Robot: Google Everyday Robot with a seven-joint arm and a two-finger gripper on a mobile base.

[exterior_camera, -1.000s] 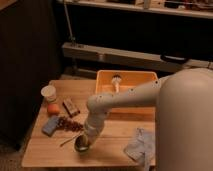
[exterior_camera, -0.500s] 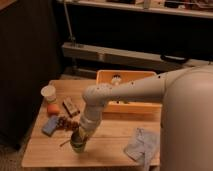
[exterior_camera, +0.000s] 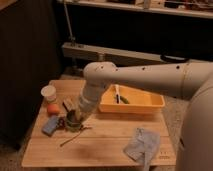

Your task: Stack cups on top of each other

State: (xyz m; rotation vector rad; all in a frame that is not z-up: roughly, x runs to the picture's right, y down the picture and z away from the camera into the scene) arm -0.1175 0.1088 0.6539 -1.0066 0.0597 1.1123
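My gripper is well above the left part of the wooden table, at the end of the white arm that reaches down from the right. It is shut on the translucent green cup, which is held up off the table. The white paper-like cup stands upright at the table's back left corner, apart from the gripper.
An orange ball and a blue object lie left of the gripper. A thin stick lies in front of it. A yellow-orange bin stands at the back right. A crumpled grey cloth lies front right.
The gripper has lifted the green cup up off the table.
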